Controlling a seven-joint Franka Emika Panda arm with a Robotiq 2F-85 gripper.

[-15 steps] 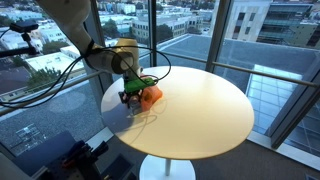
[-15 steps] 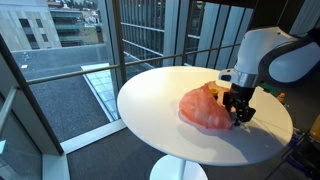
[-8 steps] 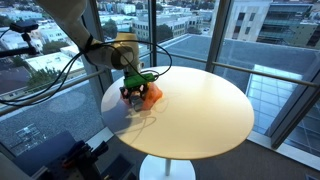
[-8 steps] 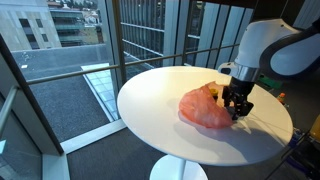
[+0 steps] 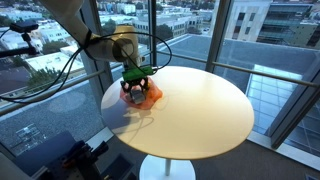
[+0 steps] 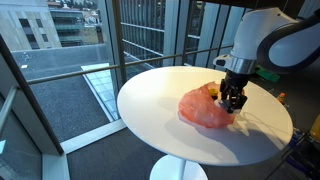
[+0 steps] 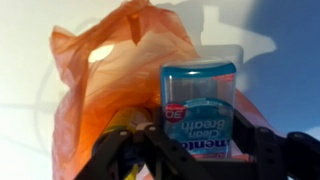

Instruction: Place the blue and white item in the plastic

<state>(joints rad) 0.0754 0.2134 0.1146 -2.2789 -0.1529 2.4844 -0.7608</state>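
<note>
Over at the left edge of the round table (image 5: 200, 112), in an exterior view, the gripper (image 5: 134, 86) hangs just above the plastic (image 5: 149, 97), a crinkled orange bag. The item is small but visible there between the jaws. In an exterior view facing the windows, the gripper (image 6: 233, 102) sits over the plastic's (image 6: 203, 110) right end.

In the wrist view, the blue and white item (image 7: 200, 105) stands between the jaws, which look partly closed on its lower end. The plastic (image 7: 105, 70) spreads close behind it.

It looks like a light, stiff, smooth little pack, best pinched across its flat sides. The bag seems flimsy and likely to shift.
</note>
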